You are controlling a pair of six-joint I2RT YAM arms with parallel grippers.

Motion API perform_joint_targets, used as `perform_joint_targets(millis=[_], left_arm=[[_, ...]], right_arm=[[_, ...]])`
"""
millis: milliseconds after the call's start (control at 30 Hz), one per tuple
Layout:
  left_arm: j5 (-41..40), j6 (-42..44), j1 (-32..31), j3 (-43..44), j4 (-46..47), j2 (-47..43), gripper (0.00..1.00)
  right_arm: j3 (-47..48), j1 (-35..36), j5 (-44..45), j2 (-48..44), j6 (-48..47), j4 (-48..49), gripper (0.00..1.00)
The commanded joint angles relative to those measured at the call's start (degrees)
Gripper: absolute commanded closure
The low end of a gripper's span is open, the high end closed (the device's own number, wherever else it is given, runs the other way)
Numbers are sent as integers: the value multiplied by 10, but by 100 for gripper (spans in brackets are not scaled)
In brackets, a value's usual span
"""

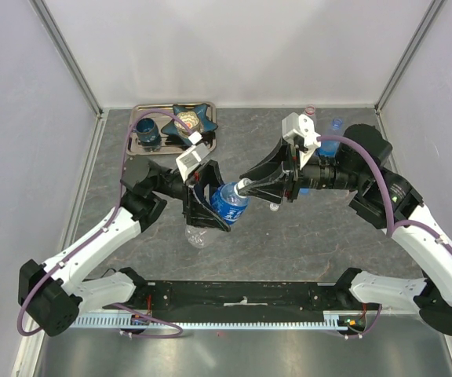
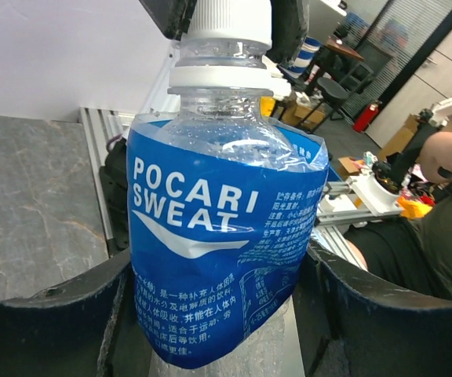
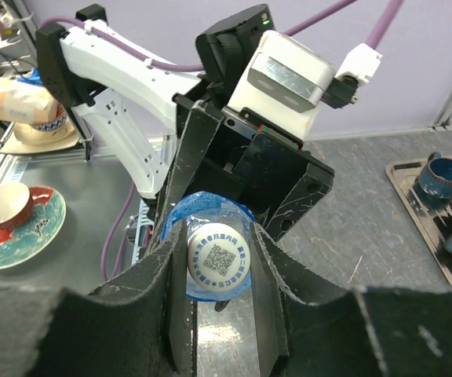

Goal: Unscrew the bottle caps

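Centre of the top view: left end effector (image 1: 213, 203) clamped on the label of the blue bottle (image 2: 218, 220). Bottle apparently lifted off the surface (image 1: 328, 236) and tilted, neck toward the right. Right end effector (image 1: 251, 187) closed around the white cap (image 3: 218, 253), one finger on either side. Cap not yet off, raised clear of its ring at the top of the left wrist view.

For a clean unscrew: hold the body fast low on the label so it cannot spin. Turn the cap squarely about the neck's own line, and draw back along that line as the thread rises. Thin plastic, likely to crumple or slip under too hard a squeeze.

Droplets inside the neck and shoulder. Fill level hidden by the label.

Just below and left of centre in the top view, clear end of a bottle, its cap not made out, nor whether it belongs to the held one. Upper right, blue-capped bottle (image 1: 335, 126) standing behind the right arm, pink-capped bottle (image 1: 311, 111) just beside it. Both largely hidden.

Upper left, tray (image 1: 141, 147) holding mug (image 1: 149, 133) and star dish (image 1: 192, 119). Something pale in the dish, too small to name. Mug's contents not visible.
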Motion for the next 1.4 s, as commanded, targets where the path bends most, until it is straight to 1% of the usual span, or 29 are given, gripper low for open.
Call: perform_joint_targets(millis=[0, 67, 200, 300, 333, 367, 500, 567, 600, 633, 700, 833, 1000, 1067, 1133, 1167, 1200, 1300, 1333, 1367], left_arm=[[37, -57, 7, 10, 132, -14, 72], [42, -58, 7, 10, 132, -13, 73], [46, -58, 7, 11, 132, -14, 74], [43, -20, 7, 18, 80, -19, 76], [42, 17, 7, 21, 35, -25, 77], [42, 22, 7, 21, 30, -26, 77], [50, 2, 7, 17, 50, -26, 78], [57, -6, 7, 15, 68, -26, 78], [58, -7, 7, 15, 68, -26, 79], [60, -8, 7, 15, 67, -26, 79], [61, -7, 7, 15, 67, -26, 79], [57, -4, 7, 15, 66, -24, 80], [50, -4, 7, 15, 65, -19, 81], [44, 9, 7, 16, 52, -20, 81], [34, 29, 7, 22, 13, -21, 81], [28, 51, 7, 23, 0, -22, 81], [21, 60, 7, 26, -20, -25, 81], [12, 80, 7, 29, -42, -26, 81], [9, 81, 7, 29, -46, -26, 81], [7, 90, 7, 30, -52, -25, 81]], right_arm=[[-15, -9, -70, -13, -53, -75, 100], [-12, -9, -89, -14, -65, -85, 100], [-4, -7, -86, -15, -75, -103, 100], [1, -8, -66, -21, -73, -103, 100], [4, -7, -74, -24, -74, -103, 100], [10, -8, -91, -25, -71, -103, 100], [19, -7, -140, -26, -66, -102, 100], [24, -7, -167, -30, -49, -77, 100], [25, -7, -191, -40, -25, -63, 100], [25, -7, -194, -46, -6, -30, 100], [33, -8, -194, -57, -1, -22, 100], [55, -8, -196, -56, -12, -49, 100], [39, -7, -176, -60, -21, -61, 100], [32, -8, -151, -60, -17, -63, 100], [30, -8, -137, -58, -13, -62, 100], [32, -7, -116, -56, -6, -62, 100], [33, -8, -108, -53, -4, -62, 94], [37, -8, -70, -52, 9, -54, 70], [39, -8, -57, -52, 14, -51, 64], [40, -8, -46, -53, 18, -49, 56]])
